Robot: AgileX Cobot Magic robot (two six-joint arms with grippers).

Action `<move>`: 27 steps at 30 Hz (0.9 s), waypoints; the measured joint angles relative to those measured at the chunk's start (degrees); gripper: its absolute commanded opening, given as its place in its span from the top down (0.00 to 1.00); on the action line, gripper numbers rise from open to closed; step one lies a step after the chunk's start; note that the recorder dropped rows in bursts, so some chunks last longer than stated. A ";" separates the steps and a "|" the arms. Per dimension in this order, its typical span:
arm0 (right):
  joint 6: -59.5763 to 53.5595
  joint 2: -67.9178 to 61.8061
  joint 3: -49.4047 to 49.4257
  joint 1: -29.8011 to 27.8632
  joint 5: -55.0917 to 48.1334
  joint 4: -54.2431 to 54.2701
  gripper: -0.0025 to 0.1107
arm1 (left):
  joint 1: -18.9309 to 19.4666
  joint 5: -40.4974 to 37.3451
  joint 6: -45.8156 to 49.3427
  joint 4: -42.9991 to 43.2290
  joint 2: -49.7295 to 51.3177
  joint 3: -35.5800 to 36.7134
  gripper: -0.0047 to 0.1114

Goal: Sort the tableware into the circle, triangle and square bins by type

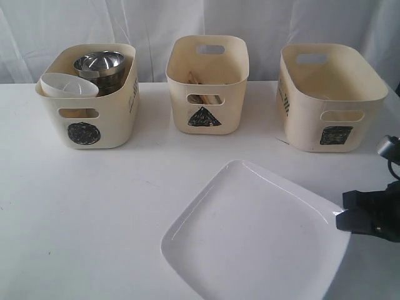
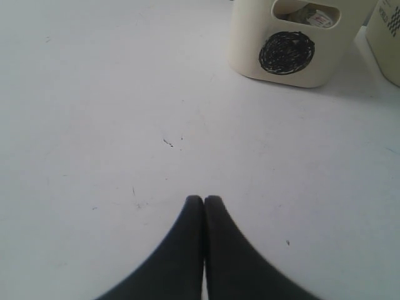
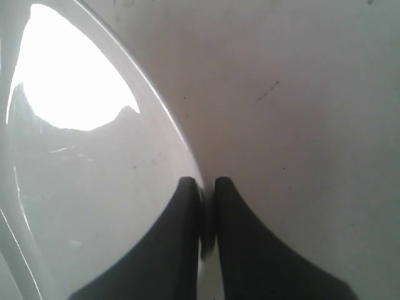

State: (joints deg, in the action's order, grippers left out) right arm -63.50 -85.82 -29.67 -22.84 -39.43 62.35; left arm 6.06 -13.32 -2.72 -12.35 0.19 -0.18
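Observation:
The large white squarish plate (image 1: pixel 250 237) lies at the front of the table. My right gripper (image 1: pixel 342 212) is shut on its right rim. In the right wrist view one finger sits over the plate (image 3: pixel 81 187) and the other outside the rim, at the gripper (image 3: pixel 205 182). The circle bin (image 1: pixel 87 100) holds steel bowls (image 1: pixel 100 62) and a white bowl (image 1: pixel 67 85). Wooden chopsticks (image 1: pixel 203 99) show through the handle of the triangle bin (image 1: pixel 206 81). The square bin (image 1: pixel 331 100) stands on the right. My left gripper (image 2: pixel 204 199) is shut and empty over bare table, short of the circle bin (image 2: pixel 287 44).
The three bins stand in a row along the back of the white table (image 1: pixel 94 206). A white curtain hangs behind them. My right arm's cable and body (image 1: pixel 384 187) sit at the right edge, below the square bin.

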 measured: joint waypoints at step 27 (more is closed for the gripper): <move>-5.00 -4.55 0.00 0.00 4.04 0.62 0.73 | 0.00 0.00 0.00 -0.23 0.00 0.00 0.96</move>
State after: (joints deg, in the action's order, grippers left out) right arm -68.50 -90.37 -29.67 -22.84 -35.39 62.97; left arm 6.06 -13.32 -2.72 -12.58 0.19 -0.18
